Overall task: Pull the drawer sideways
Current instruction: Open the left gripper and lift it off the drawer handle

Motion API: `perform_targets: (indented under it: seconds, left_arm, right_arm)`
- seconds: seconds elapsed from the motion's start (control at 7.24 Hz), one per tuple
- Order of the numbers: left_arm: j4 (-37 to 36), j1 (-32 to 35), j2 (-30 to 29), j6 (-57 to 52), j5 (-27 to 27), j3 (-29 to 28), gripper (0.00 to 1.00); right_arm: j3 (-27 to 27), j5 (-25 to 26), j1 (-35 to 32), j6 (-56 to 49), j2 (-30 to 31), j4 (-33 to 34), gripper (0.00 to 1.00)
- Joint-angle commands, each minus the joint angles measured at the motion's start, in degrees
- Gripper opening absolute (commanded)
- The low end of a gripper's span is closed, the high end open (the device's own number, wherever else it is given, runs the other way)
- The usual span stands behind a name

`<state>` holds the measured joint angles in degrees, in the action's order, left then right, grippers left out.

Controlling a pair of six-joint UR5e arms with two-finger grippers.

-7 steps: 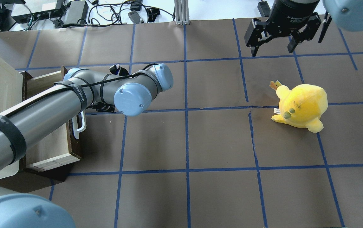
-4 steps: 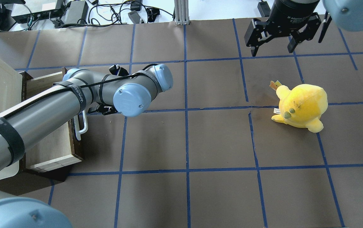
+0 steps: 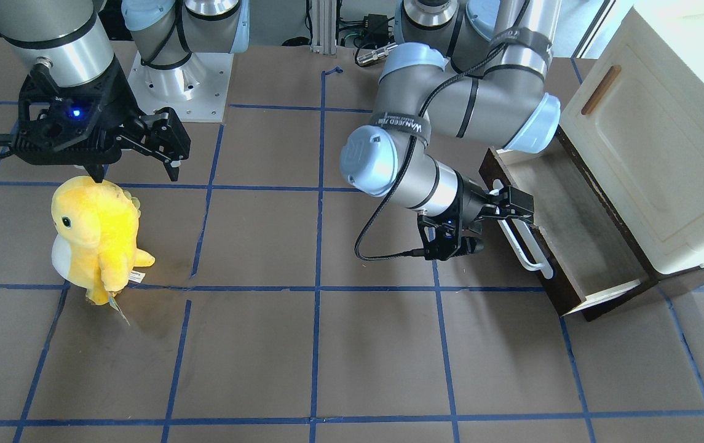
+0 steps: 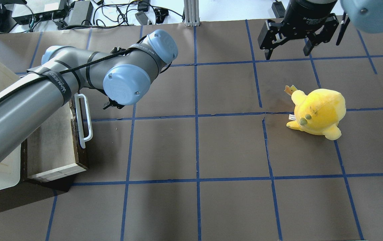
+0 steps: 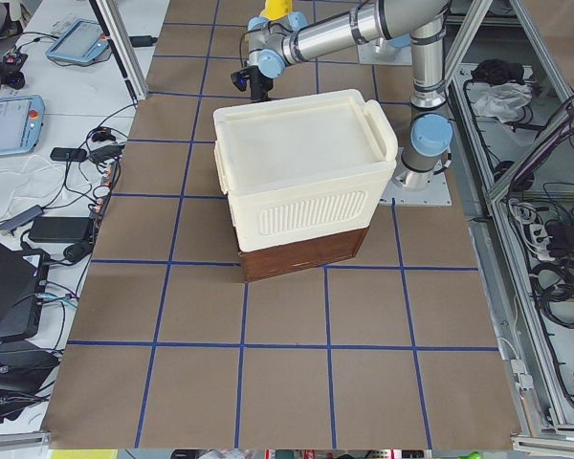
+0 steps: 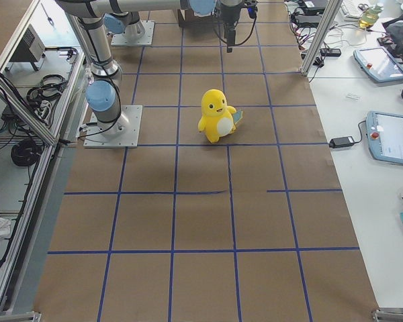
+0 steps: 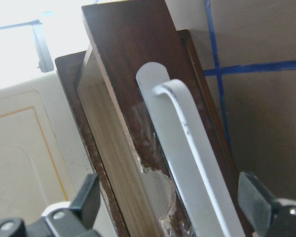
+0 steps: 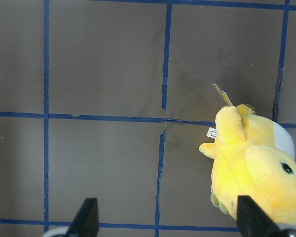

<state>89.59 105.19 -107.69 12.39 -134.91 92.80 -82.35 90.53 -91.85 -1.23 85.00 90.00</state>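
Note:
The drawer [image 3: 573, 229] stands pulled out of the cabinet, with a dark brown front [image 7: 138, 64], a pale inside [image 4: 51, 144] and a long white bar handle [image 3: 521, 237]. The handle also shows in the overhead view [image 4: 84, 120] and the left wrist view [image 7: 187, 143]. My left gripper [image 3: 494, 220] is open beside the handle's far end; in the wrist view its fingers [image 7: 89, 200] stand wide apart with the handle between them, unclamped. In the overhead view it [image 4: 111, 104] is mostly hidden under the wrist. My right gripper [image 4: 288, 47] is open and empty, hovering at the far right.
The cream cabinet [image 3: 665, 154] with a small wooden handle [image 3: 599, 89] sits over the drawer at the table's left end. A yellow plush toy [image 4: 318, 112] stands on the right half, below the right gripper [image 3: 133, 166]. Brown paper with blue tape lines covers the table.
My left wrist has lifted and swung toward the far side, off the middle of the handle, so the whole white bar now shows. The drawer stays about as far out. The right arm has not moved.

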Motion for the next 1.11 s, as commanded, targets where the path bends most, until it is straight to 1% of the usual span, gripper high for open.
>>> perform_targets:
  seconds: [0.0,0.14,0.28,0.41,0.55,0.69,0.83,0.97]
  left_arm:
    - [0.8,-2.3,6.9,-11.1,10.9,-3.1,1.00]
    - [0.8,-4.4,10.4,-14.0,17.6,-3.4,1.00]
    - [0.8,-5.8,13.8,-14.7,25.4,-3.7,1.00]
    - [0.9,-6.5,17.0,-14.7,31.0,-3.3,1.00]
    - [0.8,-8.3,19.0,-14.3,38.9,-3.4,1.00]
    - [0.8,-9.8,20.9,-14.2,41.8,-3.5,1.00]
    - [0.9,-11.3,22.2,-13.6,41.9,-3.4,1.00]
    - [3.8,-13.6,22.5,-11.5,42.0,-3.8,1.00]
  right_arm:
    - [0.0,0.0,0.0,0.0,0.0,0.0,1.00]
    - [0.0,0.0,0.0,0.0,0.0,0.0,1.00]
    - [0.0,0.0,0.0,0.0,0.0,0.0,1.00]
    - [0.0,0.0,0.0,0.0,0.0,0.0,1.00]
    - [0.0,0.0,0.0,0.0,0.0,0.0,1.00]
    - [0.0,0.0,0.0,0.0,0.0,0.0,1.00]
    - [0.0,0.0,0.0,0.0,0.0,0.0,1.00]
    - [0.0,0.0,0.0,0.0,0.0,0.0,1.00]
